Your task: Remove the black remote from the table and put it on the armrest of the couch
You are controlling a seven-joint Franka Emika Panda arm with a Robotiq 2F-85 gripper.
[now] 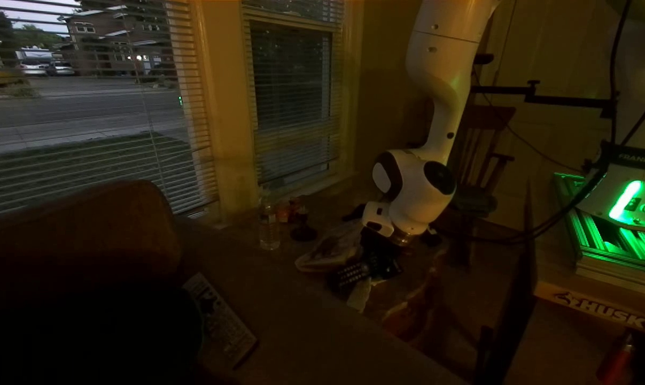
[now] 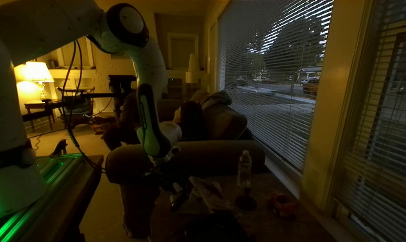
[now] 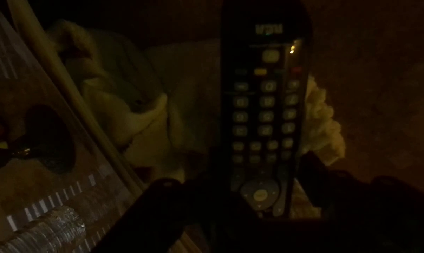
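Bottle (image 2: 244, 169): clear plastic, upright on the table (image 2: 283, 231), shown in both exterior views; contents too dim to tell.

Flat pale-edged item (image 1: 327, 254): on the table, near the bottle; plate or packet, cannot say; darker patch within the pale rim.

Stand (image 2: 246, 202): dark, round-footed, pale at the top, upright, near the bottle.

Red bundle (image 2: 282, 205): on the table, toward the window (image 2: 273, 60), near the stand; kind and contents unclear.

Pale crumpled piece (image 3: 141, 126): cloth or wrapping, cannot say; showing on both sides of the black remote (image 3: 267, 116) in the wrist view.

Black remote: over the table, between the fingers (image 3: 313, 179), keyed face showing in the wrist view, one end reaching well past them; touching the pale crumpled piece or just above, cannot tell.

Gripper (image 3: 263, 156): pinching the black remote by its two long sides; contact at the left of the wrist view sunk in shadow.

Armrest (image 2: 219, 154): broad, brown, part of the couch (image 2: 224, 124), beyond the table in an exterior view.

Pale bordered rectangle (image 1: 220, 321): flat, by the couch back, well apart from the black remote.
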